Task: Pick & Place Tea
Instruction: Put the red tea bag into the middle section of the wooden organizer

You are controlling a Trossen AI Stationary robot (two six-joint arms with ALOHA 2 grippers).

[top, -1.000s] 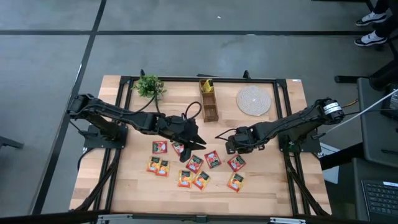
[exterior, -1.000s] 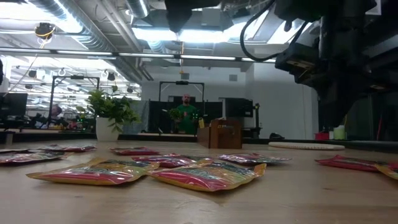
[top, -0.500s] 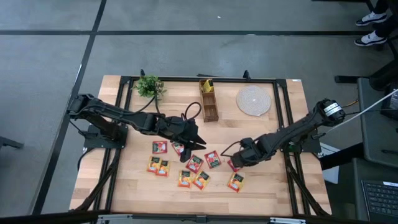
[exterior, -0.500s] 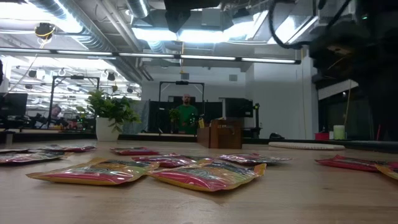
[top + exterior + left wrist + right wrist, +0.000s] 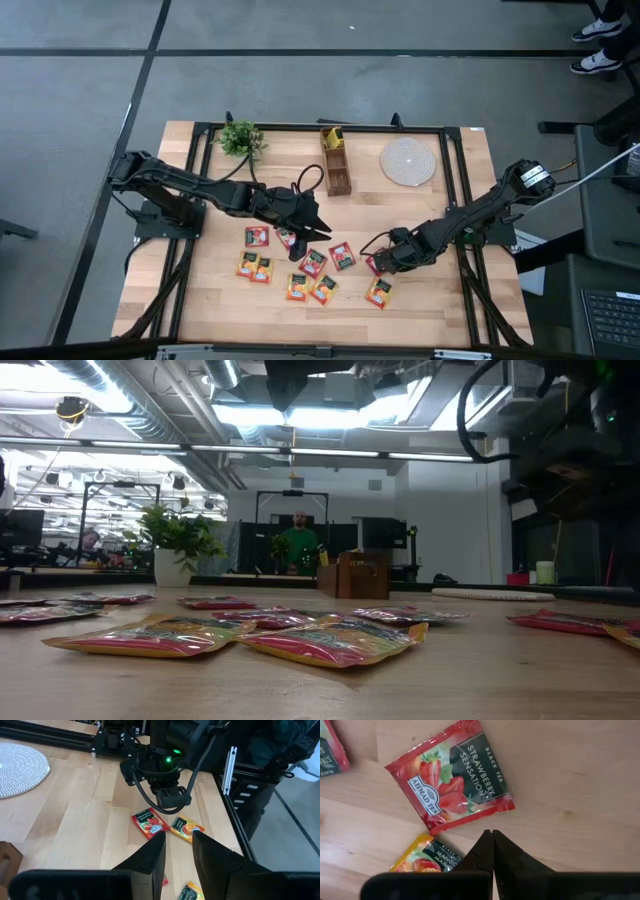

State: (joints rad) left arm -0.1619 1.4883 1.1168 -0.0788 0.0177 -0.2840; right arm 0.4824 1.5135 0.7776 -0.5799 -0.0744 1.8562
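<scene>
Right gripper [image 5: 378, 262] is low over the table [image 5: 440, 300], lower right of centre in the high view, fingertips pressed together with nothing between them. Directly under it: the strawberry sachet [image 5: 450, 782], red, lying flat; a yellow sachet [image 5: 422, 855] touches its corner. From the other arm's camera the same pair shows as red [image 5: 148, 822] beside orange-yellow [image 5: 186, 828].

Left gripper [image 5: 176, 847] hangs mid-frame over the left part of the scatter, fingers parted a little, holding nothing.

The remaining sachets [image 5: 300, 265] are spread across the centre-bottom of the table. The wooden box [image 5: 335, 165], the mat [image 5: 408, 160] and the plant [image 5: 240, 137] sit along the top edge.

Handling, my read: the sachets are light, thin, floppy foil, slick and flush with the wood. No height to grab, so pinch a raised edge or corner, or slide a finger under. Closed tips won't pick; the fingers need to open first. Risk of dragging the yellow neighbour along.

Compared with half a second ago, the right arm has nudged slightly down in the high view; a second ago it was higher up, near centre. Left arm unchanged.
</scene>
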